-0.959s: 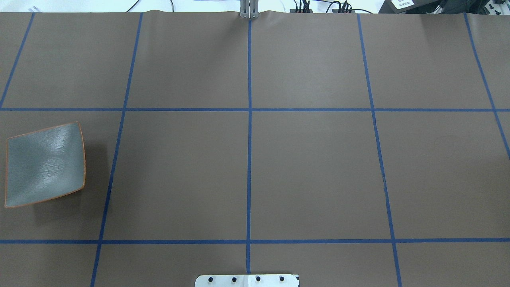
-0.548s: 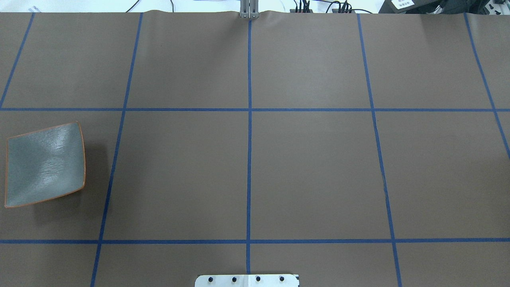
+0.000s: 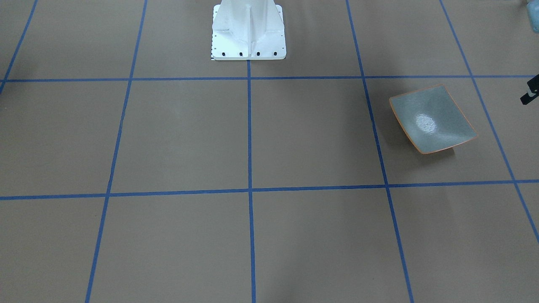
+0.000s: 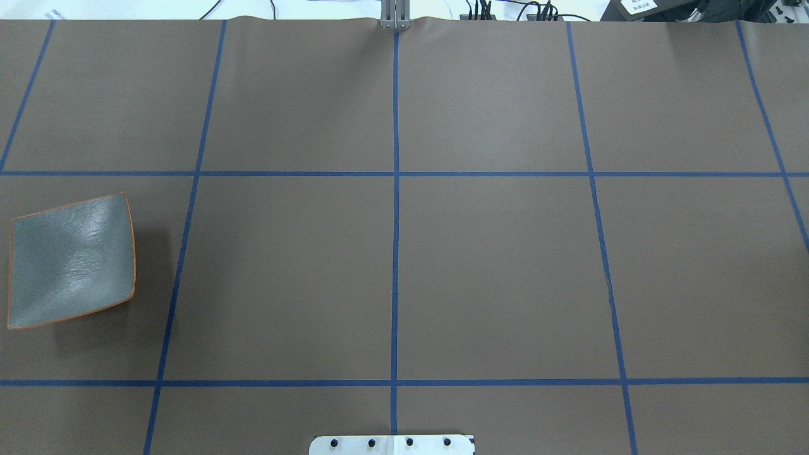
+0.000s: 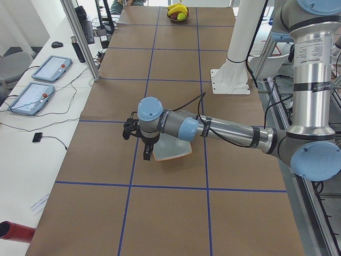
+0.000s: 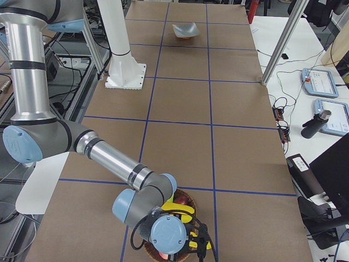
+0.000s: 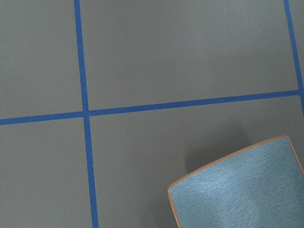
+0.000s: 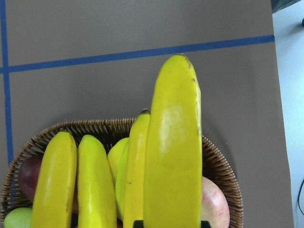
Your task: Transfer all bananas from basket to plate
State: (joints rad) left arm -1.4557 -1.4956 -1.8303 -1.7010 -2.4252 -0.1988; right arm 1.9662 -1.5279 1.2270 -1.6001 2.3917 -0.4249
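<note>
Right claw (image 6: 198,245) over basket (image 8: 95,126); banana (image 8: 173,142) held in its fingers.

Brown table (image 4: 493,272) with a blue tape grid, carrying a plate, a basket and the robot's base.

Blue tape lines (image 4: 395,189) split the brown surface into large squares. The plate (image 4: 69,262) sits near the table's left end, about midway between the robot-side edge and the far edge, turned at a slant to the grid, inside one square and clear of the lines. The basket (image 8: 95,126) stands near the right end, well apart from the plate. The white base (image 3: 248,31) is bolted at the middle of the robot-side edge, on the centre line. A grey post (image 4: 395,16) stands at the middle of the far edge.
</note>
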